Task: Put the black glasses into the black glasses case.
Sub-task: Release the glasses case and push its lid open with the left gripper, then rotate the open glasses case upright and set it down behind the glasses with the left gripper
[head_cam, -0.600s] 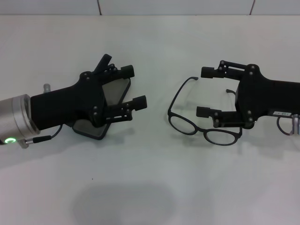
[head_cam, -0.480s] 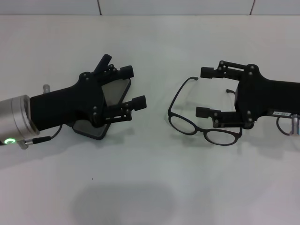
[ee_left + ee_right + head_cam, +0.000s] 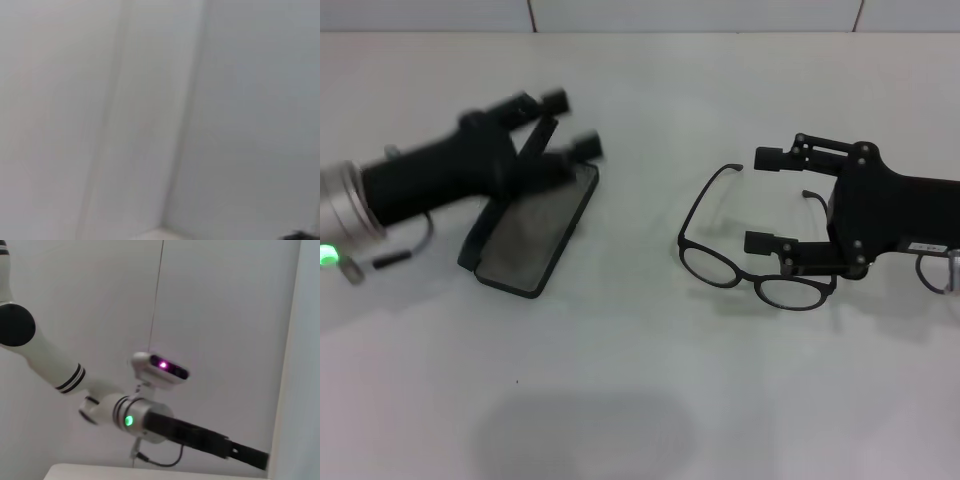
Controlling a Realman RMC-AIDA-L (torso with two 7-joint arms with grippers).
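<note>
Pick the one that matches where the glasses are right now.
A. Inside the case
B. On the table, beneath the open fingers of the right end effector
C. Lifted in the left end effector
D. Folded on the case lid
B: in the head view the glasses lie unfolded on the table, with the open right end effector hovering above them, while the case sits open and apart on the robot's left beneath the left end effector.

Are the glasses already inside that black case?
No. In the head view the black glasses lie on the white table by the right tool, well apart from the open black glasses case.
</note>
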